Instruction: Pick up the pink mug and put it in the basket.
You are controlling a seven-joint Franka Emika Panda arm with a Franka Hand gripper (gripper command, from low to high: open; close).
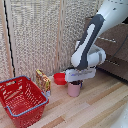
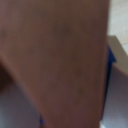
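The pink mug (image 1: 74,89) was seen upright on the wooden floor (image 1: 95,107), pale and matte, filling the blurred wrist view (image 2: 60,60). The hand (image 1: 76,83) was set directly over it; whether it was clamped could not be told. The basket (image 1: 22,100) lay well apart.

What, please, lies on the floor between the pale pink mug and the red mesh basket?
In the exterior view, a yellowish packet stands between the pale pink mug and the red mesh basket, beside the basket's far corner.
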